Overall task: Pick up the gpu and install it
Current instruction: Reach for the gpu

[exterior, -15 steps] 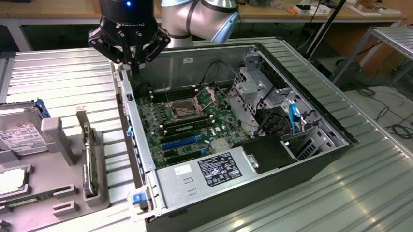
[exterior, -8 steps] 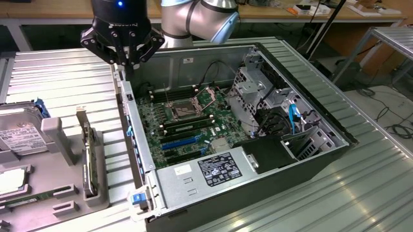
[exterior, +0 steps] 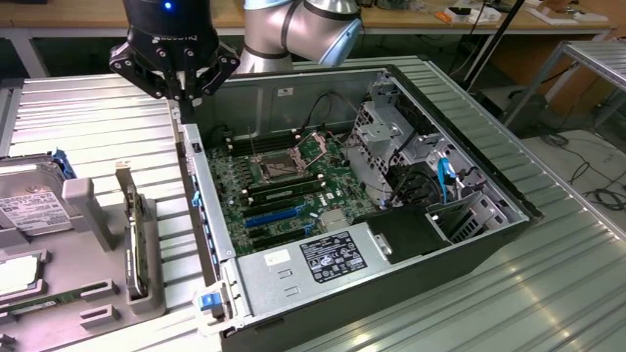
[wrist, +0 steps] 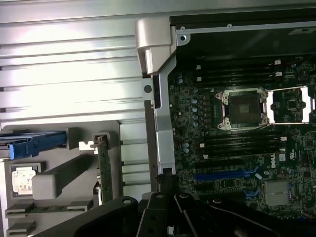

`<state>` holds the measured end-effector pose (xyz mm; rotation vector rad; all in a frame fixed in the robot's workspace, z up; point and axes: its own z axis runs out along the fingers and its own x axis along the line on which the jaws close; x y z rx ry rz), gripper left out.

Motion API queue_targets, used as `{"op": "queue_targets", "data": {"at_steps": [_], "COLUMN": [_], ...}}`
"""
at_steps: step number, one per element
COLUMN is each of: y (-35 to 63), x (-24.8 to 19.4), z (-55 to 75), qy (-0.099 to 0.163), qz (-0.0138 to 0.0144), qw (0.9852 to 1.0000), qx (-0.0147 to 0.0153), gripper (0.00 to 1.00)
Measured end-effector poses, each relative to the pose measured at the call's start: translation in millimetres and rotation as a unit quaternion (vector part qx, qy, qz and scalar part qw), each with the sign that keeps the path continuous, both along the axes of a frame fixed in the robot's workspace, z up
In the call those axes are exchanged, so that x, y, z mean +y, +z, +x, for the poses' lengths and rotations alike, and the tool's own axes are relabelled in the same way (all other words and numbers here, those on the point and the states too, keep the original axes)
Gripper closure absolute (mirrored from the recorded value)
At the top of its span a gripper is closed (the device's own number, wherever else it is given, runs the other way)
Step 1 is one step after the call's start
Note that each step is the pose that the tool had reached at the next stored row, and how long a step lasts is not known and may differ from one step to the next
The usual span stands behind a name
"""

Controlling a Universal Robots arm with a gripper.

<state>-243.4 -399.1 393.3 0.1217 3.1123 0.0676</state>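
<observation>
Closed pincer (wrist: 166, 185), thin gpu (wrist: 103, 170) in the holder, seemingly green-edged

Count on the bench — one robot arm (exterior: 303, 29) with one gripper (exterior: 182, 95), one open computer case (exterior: 489, 139), one motherboard (wrist: 197, 123) inside it. On the board: two processor sockets (wrist: 242, 109), one long blue slot (wrist: 222, 174), one finned heatsink (wrist: 277, 191). One power supply (exterior: 323, 257) in the case. One grey parts holder (exterior: 98, 315) carrying one gpu card (wrist: 103, 173), one hard drive (exterior: 29, 209), one memory stick (exterior: 44, 301) — plus one smaller labelled silver part (exterior: 17, 275), can't tell what.
</observation>
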Motion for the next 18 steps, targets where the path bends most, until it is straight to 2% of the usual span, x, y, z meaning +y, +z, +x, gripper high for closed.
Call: {"op": "queue_targets", "data": {"at_steps": [18], "y": [0.0], "x": [-0.1], "z": [-20.3], "qy": [0.0], "qz": [0.0], "qw": [1.0], "qx": [0.0], "gripper": [0.89]}}
